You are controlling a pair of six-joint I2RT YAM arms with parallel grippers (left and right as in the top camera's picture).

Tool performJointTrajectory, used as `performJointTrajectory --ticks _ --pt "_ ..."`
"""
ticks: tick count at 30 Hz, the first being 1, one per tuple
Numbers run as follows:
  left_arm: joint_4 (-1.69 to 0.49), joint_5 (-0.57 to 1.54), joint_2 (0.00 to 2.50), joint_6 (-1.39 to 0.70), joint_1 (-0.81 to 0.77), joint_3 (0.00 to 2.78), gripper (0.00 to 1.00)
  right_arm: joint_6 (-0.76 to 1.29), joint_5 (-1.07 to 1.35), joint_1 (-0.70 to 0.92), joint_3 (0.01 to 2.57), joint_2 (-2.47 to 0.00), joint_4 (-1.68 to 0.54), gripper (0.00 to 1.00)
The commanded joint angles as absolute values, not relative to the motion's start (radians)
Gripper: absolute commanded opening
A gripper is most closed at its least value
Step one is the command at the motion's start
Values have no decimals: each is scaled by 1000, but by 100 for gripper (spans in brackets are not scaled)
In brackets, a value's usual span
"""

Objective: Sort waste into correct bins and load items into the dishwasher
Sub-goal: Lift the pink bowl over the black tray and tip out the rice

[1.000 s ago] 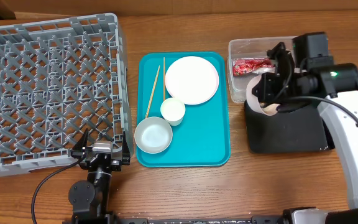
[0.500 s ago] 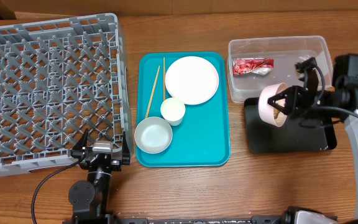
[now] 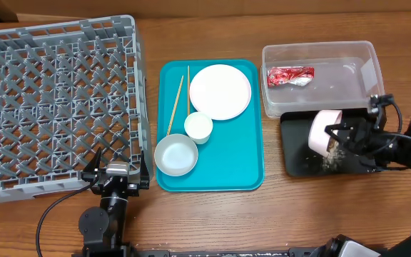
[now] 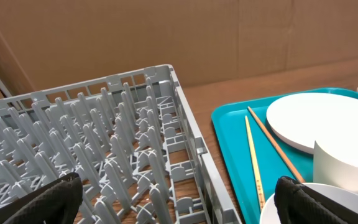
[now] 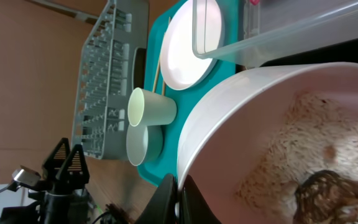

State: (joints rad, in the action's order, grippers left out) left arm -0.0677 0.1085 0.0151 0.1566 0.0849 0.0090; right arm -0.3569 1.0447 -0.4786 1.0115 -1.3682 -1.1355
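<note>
Overhead, your right gripper (image 3: 340,134) held a pinkish dish (image 3: 324,132) by its rim, jaws pinched on the wall. The dish was tipped on its side over the black tray (image 3: 298,163), just right of the teal tray (image 3: 234,168). White rice (image 5: 291,149) and a brown lump (image 5: 328,196) lay inside the dish; a few grains (image 3: 330,163) lay on the black tray. Right of the teal tray's far end, the clear tub (image 3: 320,47) held the red-and-white wrapper (image 3: 290,76). On the teal tray sat the large plate (image 3: 220,91), cup (image 3: 198,126), bowl (image 3: 175,155) and two chopsticks (image 3: 175,106). Left of it on the counter (image 3: 205,221) stood the grey rack (image 3: 56,107). Your left gripper (image 3: 117,171), jaws wide and empty, sat by the teal tray's near-left corner.
</note>
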Motion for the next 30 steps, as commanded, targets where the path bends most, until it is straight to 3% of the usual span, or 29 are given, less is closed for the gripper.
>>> performJointTrajectory --ticks 1,14,30 --pt "-70 102 6 145 78 5 100 -429 1165 -505 984 -1358 -1110 4" --pt "-70 102 6 145 78 5 100 -428 1383 -645 860 -1360 -1035 4" --pt "-70 102 6 145 78 5 100 -428 1557 -657 747 -1484 -857 4"
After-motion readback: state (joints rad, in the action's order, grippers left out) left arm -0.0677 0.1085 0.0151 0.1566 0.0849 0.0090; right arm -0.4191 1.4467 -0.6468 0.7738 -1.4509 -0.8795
